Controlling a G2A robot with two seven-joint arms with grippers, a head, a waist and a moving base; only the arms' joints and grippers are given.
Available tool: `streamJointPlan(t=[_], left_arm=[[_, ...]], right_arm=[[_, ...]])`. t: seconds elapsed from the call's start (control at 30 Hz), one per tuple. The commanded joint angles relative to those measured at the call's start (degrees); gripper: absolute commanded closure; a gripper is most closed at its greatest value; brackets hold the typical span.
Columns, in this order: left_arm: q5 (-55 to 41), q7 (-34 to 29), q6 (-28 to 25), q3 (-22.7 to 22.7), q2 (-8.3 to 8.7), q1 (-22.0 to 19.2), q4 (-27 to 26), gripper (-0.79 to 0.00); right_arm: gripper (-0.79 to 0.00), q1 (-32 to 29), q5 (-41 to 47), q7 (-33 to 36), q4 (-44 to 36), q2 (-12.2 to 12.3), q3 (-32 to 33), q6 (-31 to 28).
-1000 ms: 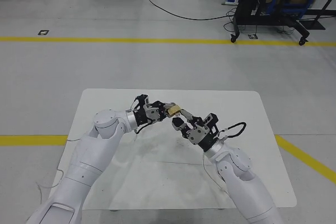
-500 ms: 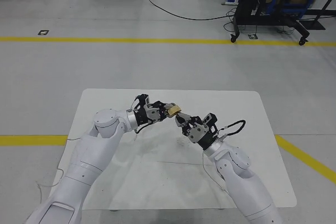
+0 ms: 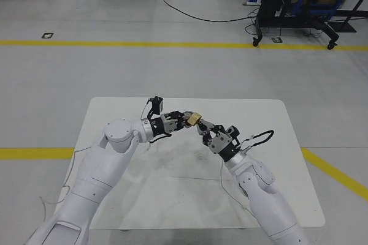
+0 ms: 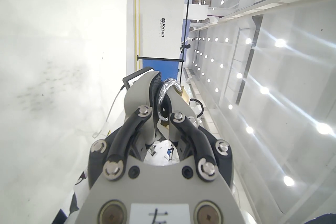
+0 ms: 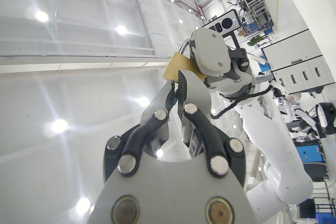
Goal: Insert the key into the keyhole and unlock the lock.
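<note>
Brass meets rubber at the nearest point. The right pincer (image 5: 177,86) is pinched shut with its tips touching the lower edge of the padlock (image 5: 178,66). The key is hidden between its pads (image 5: 181,93), so we only judge that it is held there. Just past those tips, the left pincer (image 4: 162,90) is clamped on the padlock at its chrome shackle (image 4: 163,96) end. The brass body sticks out beyond its fingers towards the right pincer. Below both pincers, well apart from them, lies the white tabletop (image 3: 110,122).

A second ago the right pincer was partly open, with its fingers already at the padlock. Half a second ago it had narrowed, and now it is shut. The right pincer has closed at the lock, while the left wrist has rolled and carried the padlock a little to the right.

We read this as a fresh grip on the key at the lock. The keyhole is hidden behind the right pincer's fingers, so we cannot tell whether the blade has entered. The next move calls for a twist from the right wrist while the left holds firm. The padlock may swing in the left pincer's hold if pushed off-axis.
</note>
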Motion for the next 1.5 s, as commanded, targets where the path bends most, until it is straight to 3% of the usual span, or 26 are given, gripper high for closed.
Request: streamJointPlan(t=[0.0,0.23,0.63,0.93,0.97,1.0,1.03,1.07,1.23,1.47], left_arm=[[2.58,0.55,-1.17,0.12,0.15,0.07,-0.61,0.0],[7.46,3.17,-4.72,-0.59,0.56,0.94,-2.56,0.0],[15.62,8.44,-9.04,-1.94,1.19,2.55,-6.26,0.0],[13.84,9.35,-10.23,-3.77,1.35,4.0,-7.5,0.0],[13.86,9.35,-10.21,-3.78,1.34,4.03,-7.57,0.0],[13.83,9.3,-10.24,-3.77,1.33,4.06,-7.66,0.0],[13.76,9.34,-10.34,-3.8,1.32,4.1,-7.68,0.0],[13.45,9.37,-10.41,-3.84,1.3,4.18,-7.67,0.0],[13.07,9.18,-10.13,-3.86,1.23,4.21,-7.68,0.0],[14.48,7.4,-9.94,-3.03,1.2,3.99,-7.88,0.0]], right_arm=[[0.0,0.51,4.81,0.47,0.91,-0.26,-0.21,1.51],[0.0,2.58,22.85,2.78,5.63,-1.15,0.16,9.39],[0.0,3.94,26.75,4.01,8.36,-1.5,0.33,11.35],[0.0,3.01,24.47,4.81,7.25,-1.37,0.9,10.5],[-0.086,2.85,23.83,4.99,7.01,-1.31,1.06,10.28],[-0.28,2.63,23.02,5.14,6.72,-1.24,1.26,9.93],[-0.659,2.53,20.88,4.74,6.41,-1.1,1.75,8.56],[-0.785,2.3,16.59,3.63,5.79,-0.9,2.17,5.91],[-0.785,-0.63,5.78,-1.03,1.17,-0.55,3.69,-4.3],[-0.785,-5.77,-6.26,-7.11,-6.22,0.44,11.35,-14.5]])
